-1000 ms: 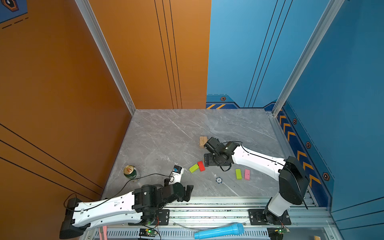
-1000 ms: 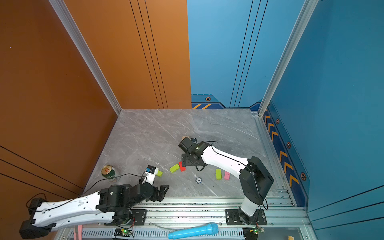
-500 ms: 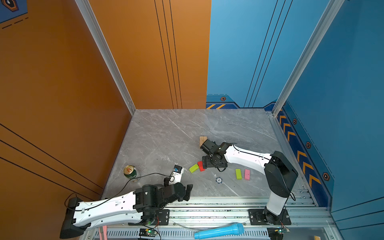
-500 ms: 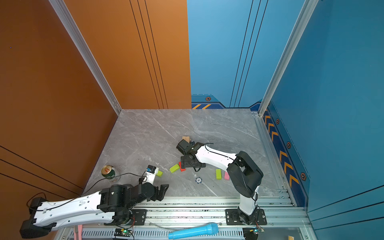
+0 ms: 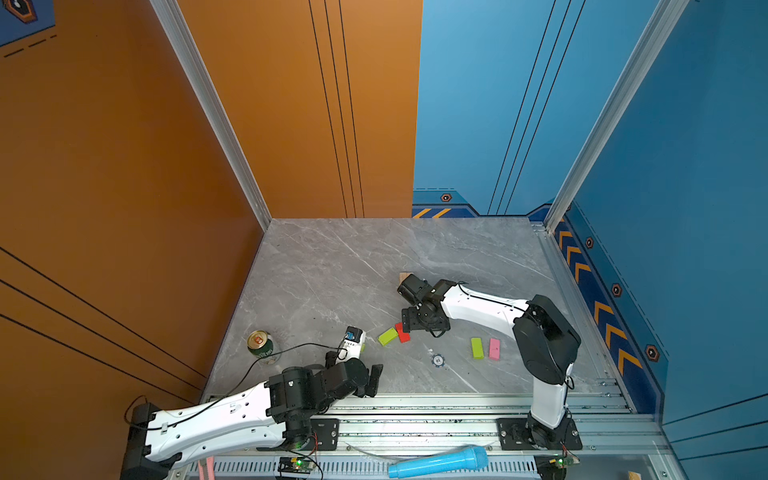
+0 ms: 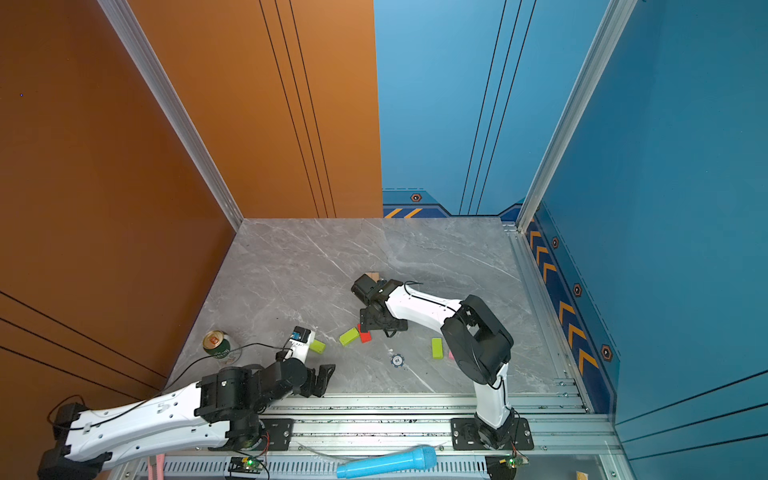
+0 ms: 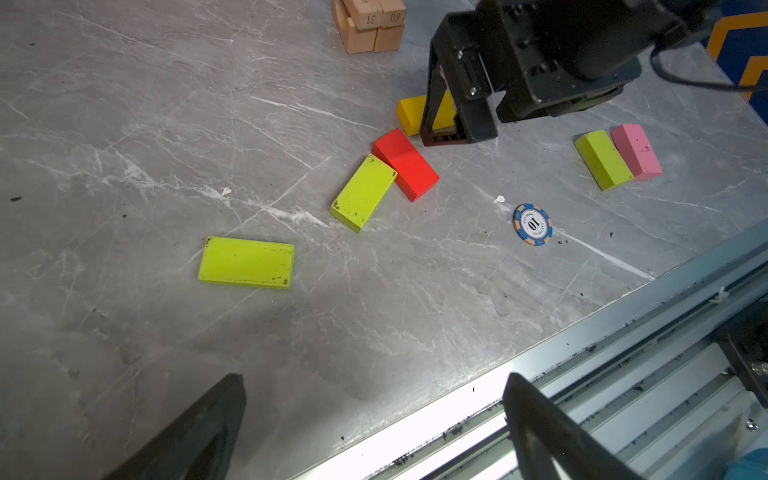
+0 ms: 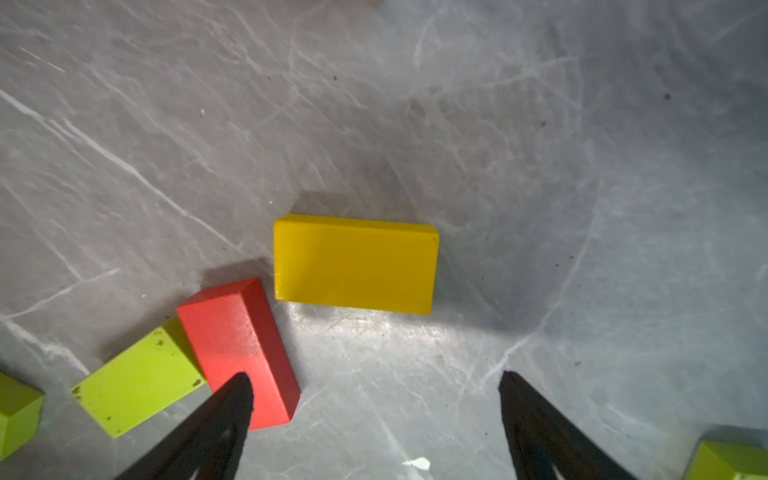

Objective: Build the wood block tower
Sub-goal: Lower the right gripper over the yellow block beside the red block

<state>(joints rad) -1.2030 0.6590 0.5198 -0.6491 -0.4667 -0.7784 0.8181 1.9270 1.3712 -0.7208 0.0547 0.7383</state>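
Observation:
The tower is a low stack of tan wood blocks (image 7: pixel 370 25), mostly hidden behind my right wrist in both top views (image 5: pixel 405 276) (image 6: pixel 374 276). My right gripper (image 8: pixel 376 380) (image 7: pixel 455 133) (image 5: pixel 409 326) hangs open just over the table, nothing between its fingers. The yellow block (image 8: pixel 355 264) (image 7: pixel 409 114) lies flat just ahead of the fingertips. One fingertip overlaps the red block (image 8: pixel 239 349) (image 5: pixel 402 332), which touches a lime green block (image 8: pixel 137 374) (image 5: pixel 387 336). My left gripper (image 7: pixel 374 380) (image 5: pixel 372 382) is open and empty at the front edge.
Another lime block (image 7: pixel 247 262) lies near my left wrist. A lime block (image 5: pixel 477 347) and a pink block (image 5: pixel 494 348) sit side by side to the right. A blue-white chip (image 5: pixel 437 360), a green can (image 5: pixel 259 344), the front rail with a blue microphone (image 5: pixel 438 461).
My right arm has swung its elbow inward and the gripper has shifted slightly forward and lower, towards the red and yellow blocks. The left arm has moved slightly.

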